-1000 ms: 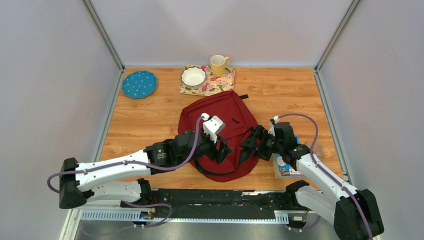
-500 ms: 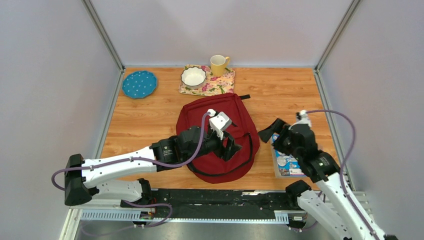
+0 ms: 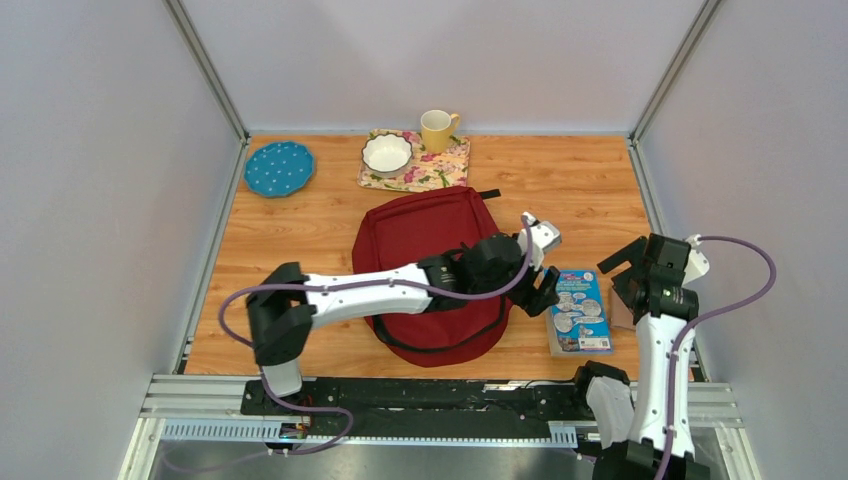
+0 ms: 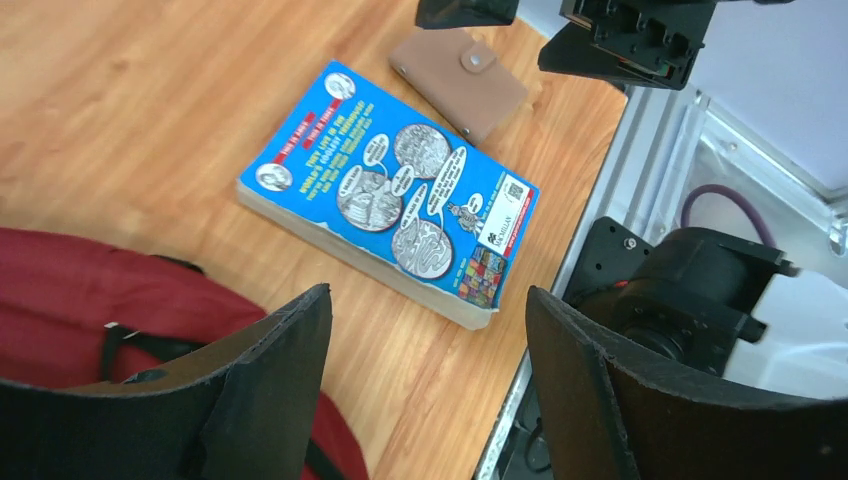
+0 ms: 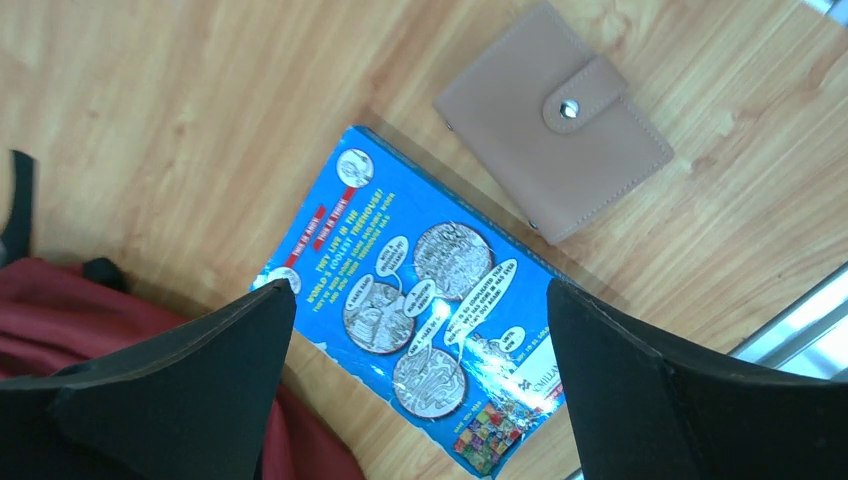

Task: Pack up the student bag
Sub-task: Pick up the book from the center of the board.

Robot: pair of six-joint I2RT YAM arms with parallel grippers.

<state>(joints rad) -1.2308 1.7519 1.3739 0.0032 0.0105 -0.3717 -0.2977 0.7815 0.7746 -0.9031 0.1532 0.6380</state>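
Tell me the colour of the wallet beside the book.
The wallet is tan, clearest in the right wrist view.

We see lots of bare wood on the left side of the table [image 3: 290,240], between the blue plate [image 3: 279,167] in the far left corner and the red bag [image 3: 420,235]. The far right corner is bare too. At the far edge, the flowery mat [image 3: 440,172] with the white bowl [image 3: 386,153] and yellow mug [image 3: 436,130] blocks the middle. The blue book [image 4: 390,195] lies just right of the bag, with a thin strip of wood between. The brown wallet [image 5: 553,120] sits between book and right edge. The left arm [image 3: 370,285] reaches over the bag.
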